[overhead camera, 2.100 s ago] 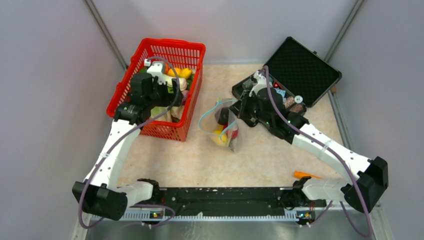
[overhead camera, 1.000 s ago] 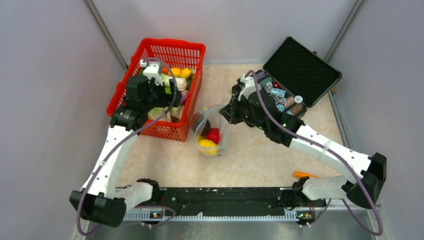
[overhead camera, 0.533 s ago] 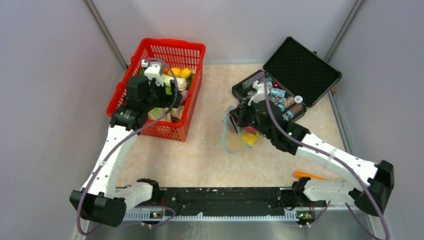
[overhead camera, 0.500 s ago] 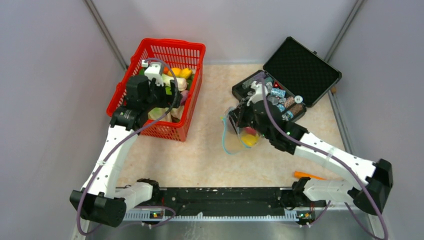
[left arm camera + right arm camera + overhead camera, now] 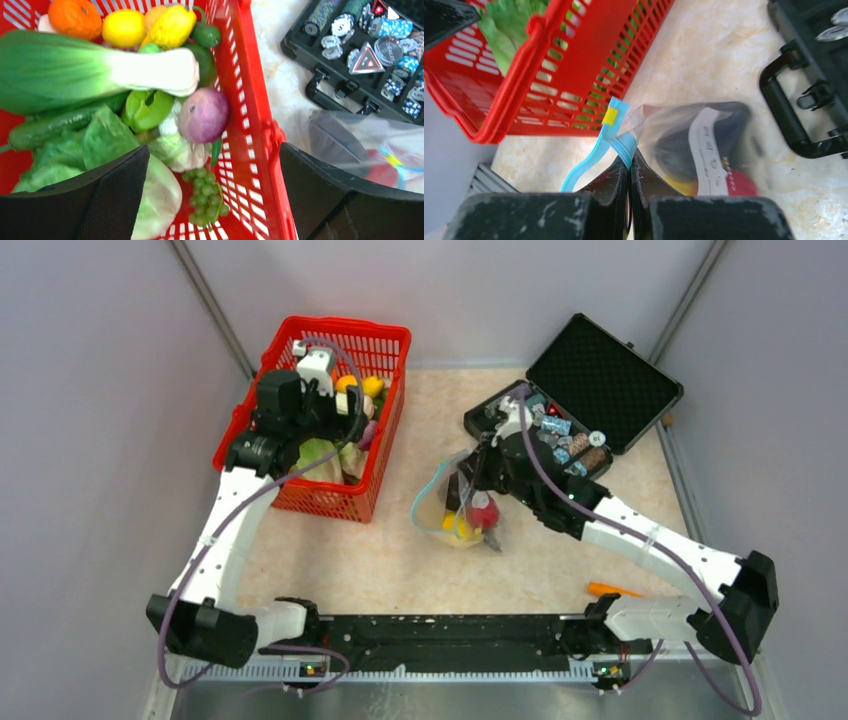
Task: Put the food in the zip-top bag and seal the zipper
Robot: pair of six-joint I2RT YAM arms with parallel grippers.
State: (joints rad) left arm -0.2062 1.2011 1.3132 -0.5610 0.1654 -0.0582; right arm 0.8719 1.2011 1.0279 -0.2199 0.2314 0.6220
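Gripping state, right gripper: fingers closed together, pinching the zipper of the zip-top bag just below its yellow slider.
State, left gripper: fingers spread wide apart with nothing between them. It hangs above the right-hand part of the red basket.
Bag position: on the table, between the red basket and the black case. Whether its underside rests fully on the surface cannot be told.
Zipper condition: the light-blue strip bows out in an open loop on the basket side. The mouth is unsealed.
Bag contents: a red piece, a yellow piece and a dark piece, visible through the clear film. A white label runs across the bag face.
Food in basket: bok choy, cucumber, lettuce leaves, green pepper, purple round piece, grapes, orange fruit, lemon and yellow fruit.
Case condition: lid raised, tray filled with small chips.
Orange tool: lies at the near right of the table, well apart from the bag.
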